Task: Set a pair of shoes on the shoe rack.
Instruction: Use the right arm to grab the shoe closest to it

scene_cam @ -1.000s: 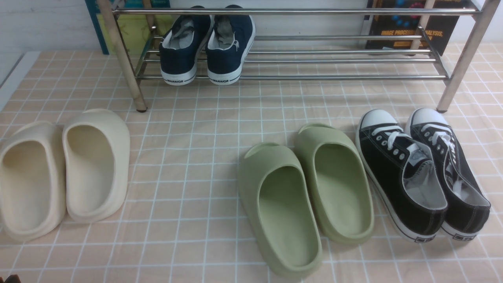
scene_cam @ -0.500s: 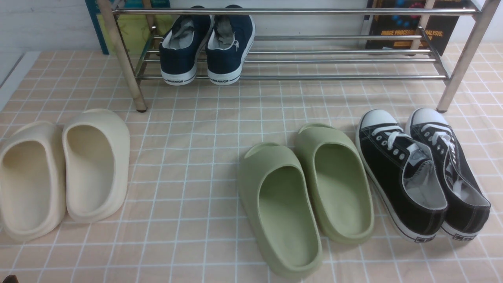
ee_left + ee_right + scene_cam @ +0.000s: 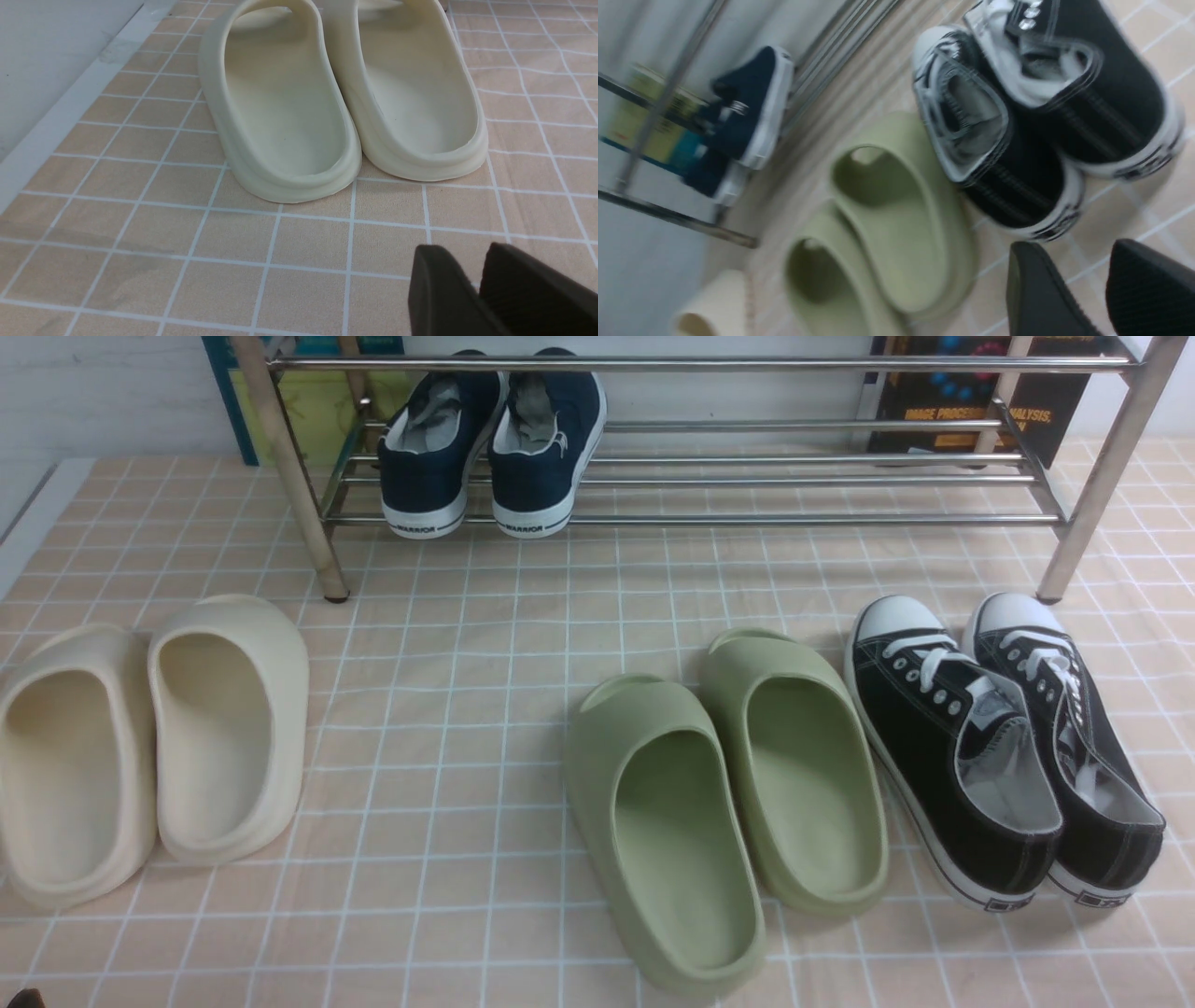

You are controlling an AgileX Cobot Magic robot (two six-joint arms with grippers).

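Observation:
The two black sneakers with white toe caps stand side by side on the checked cloth at the front right, the left shoe (image 3: pixel 952 756) and the right shoe (image 3: pixel 1074 747), toes toward the silver shoe rack (image 3: pixel 747 519). They also show, blurred, in the right wrist view (image 3: pixel 1017 154). My right gripper (image 3: pixel 1071 249) is open and empty, a short way behind their heels. My left gripper (image 3: pixel 462 254) is part open and empty, low over the cloth behind the cream slides (image 3: pixel 289 107). Neither gripper shows in the front view.
Navy sneakers (image 3: pixel 490 448) sit on the rack's lower shelf at its left end. Green slides (image 3: pixel 728 793) lie just left of the black sneakers. Cream slides (image 3: pixel 149 737) lie at the far left. Books (image 3: pixel 971 401) lean behind the rack.

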